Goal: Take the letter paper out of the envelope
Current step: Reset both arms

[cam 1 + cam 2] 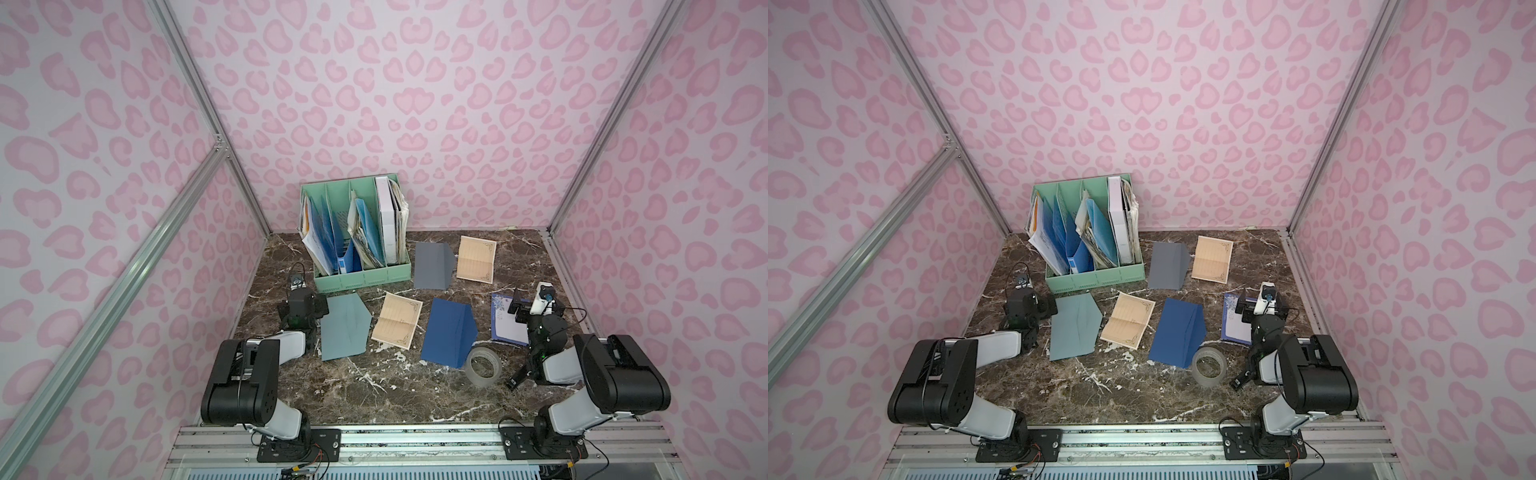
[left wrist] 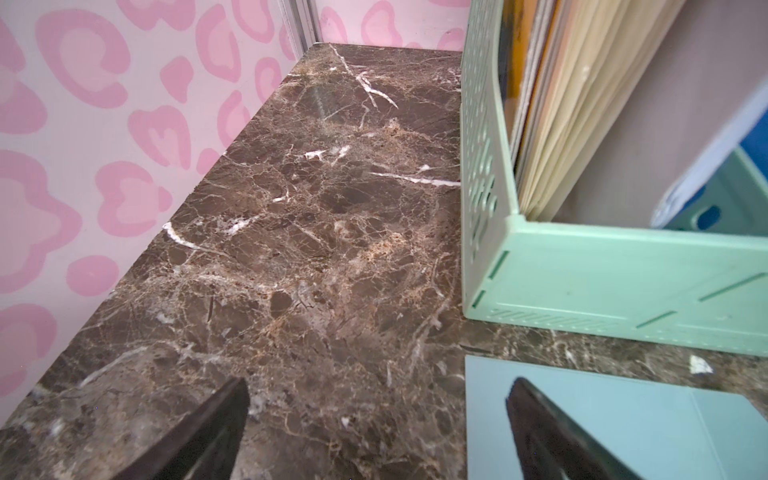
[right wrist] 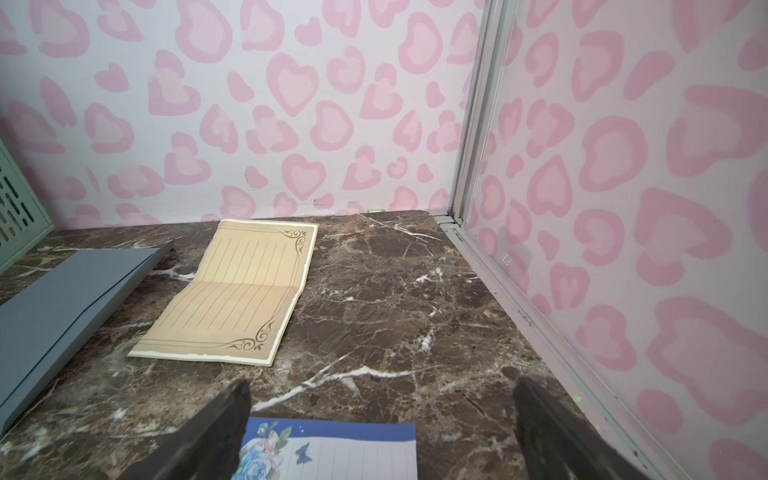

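- Plainly, three envelopes are on the marble bench (image 1: 386, 395), the teal one flat with its flap open and the other two folded like tents: a teal envelope (image 1: 345, 328) beside the left arm, a dark blue envelope (image 1: 446, 334) in the middle, and a grey envelope (image 1: 431, 266) farther back, just beside the organiser.
- A beige letter paper (image 1: 397, 320) lies outside them, between the teal and dark blue envelopes. It is ruled, with dark scrollwork in two corners and a fold crease across its middle.
- A second beige sheet (image 1: 476, 259) of the same design lies just to the right of the grey envelope, unfolded along its crease.
- A floral letter paper (image 1: 503, 322), white and ruled with a blue border and blue flowers in one corner, lies near the right arm, apart from the dark blue envelope.
- Whether any envelope has paper inside cannot be told.
- A mint-green file organiser (image 1: 365, 278) stands at the back with four compartments. The left ones hold leaning white sheets and blue folders. The third holds worn papers and a light blue folder. The right one holds a thick white binder and a tattered stack.
- A clear tape roll (image 1: 482, 368) lies at the near corner of the dark blue envelope.
- The left end effector (image 2: 382, 432) is spread wide and empty, with one finger over a corner of the teal envelope.
- The right end effector (image 3: 382, 432) is also wide and empty, above the far edge of the floral letter paper.
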`<state>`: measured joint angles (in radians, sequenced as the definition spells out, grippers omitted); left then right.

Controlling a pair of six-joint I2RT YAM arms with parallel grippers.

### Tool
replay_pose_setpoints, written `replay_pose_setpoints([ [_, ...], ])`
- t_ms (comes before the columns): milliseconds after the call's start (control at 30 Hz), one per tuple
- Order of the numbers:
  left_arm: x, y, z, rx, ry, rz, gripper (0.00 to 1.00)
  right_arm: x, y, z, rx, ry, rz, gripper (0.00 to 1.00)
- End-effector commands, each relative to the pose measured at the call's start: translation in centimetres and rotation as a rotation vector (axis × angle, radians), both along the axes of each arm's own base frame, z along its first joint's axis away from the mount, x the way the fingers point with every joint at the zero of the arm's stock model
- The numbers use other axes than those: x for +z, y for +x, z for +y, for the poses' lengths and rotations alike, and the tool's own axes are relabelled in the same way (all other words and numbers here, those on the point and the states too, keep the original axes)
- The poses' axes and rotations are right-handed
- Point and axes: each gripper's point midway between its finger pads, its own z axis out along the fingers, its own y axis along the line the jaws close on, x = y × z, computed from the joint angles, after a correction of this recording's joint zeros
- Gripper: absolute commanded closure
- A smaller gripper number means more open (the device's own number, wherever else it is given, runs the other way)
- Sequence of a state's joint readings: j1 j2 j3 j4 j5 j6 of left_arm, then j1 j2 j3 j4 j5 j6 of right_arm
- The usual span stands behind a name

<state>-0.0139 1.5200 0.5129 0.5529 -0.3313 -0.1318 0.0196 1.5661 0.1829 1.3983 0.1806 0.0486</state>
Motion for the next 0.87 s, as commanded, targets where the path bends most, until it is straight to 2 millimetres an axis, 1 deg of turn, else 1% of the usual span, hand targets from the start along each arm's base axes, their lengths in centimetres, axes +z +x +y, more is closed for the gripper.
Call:
replay_pose_setpoints([
  [0, 0.58, 0.27, -0.07, -0.005, -0.003, -0.025, 0.01, 0.01, -0.07, -0.35, -0.022, 0.007, -0.002, 0.01],
  [167, 0.53, 0.26, -0.09, -0.005, -0.003, -0.023, 0.01, 0.11, -0.13, -0.34, -0.022, 0.007, -0.005, 0.01],
  [267, 0.59, 0.29, -0.11, -0.005, -0.002, -0.024, 0.01, -0.20, 0.04, -0.33, -0.022, 0.010, 0.018, 0.01],
  [433, 0.60, 0.31, -0.08, -0.005, -0.002, -0.025, 0.01, 0.12, -0.10, -0.30, -0.020, 0.007, -0.005, 0.01],
  [667, 0.40, 0.54, -0.11, -0.007, -0.004, -0.017, 0.01, 0.14, -0.11, -0.30, -0.020, 0.006, -0.008, 0.01],
  [833, 0.49, 0.33, -0.11, -0.009, -0.006, -0.020, 0.01, 0.10, -0.14, -0.35, -0.022, 0.005, -0.006, 0.01],
])
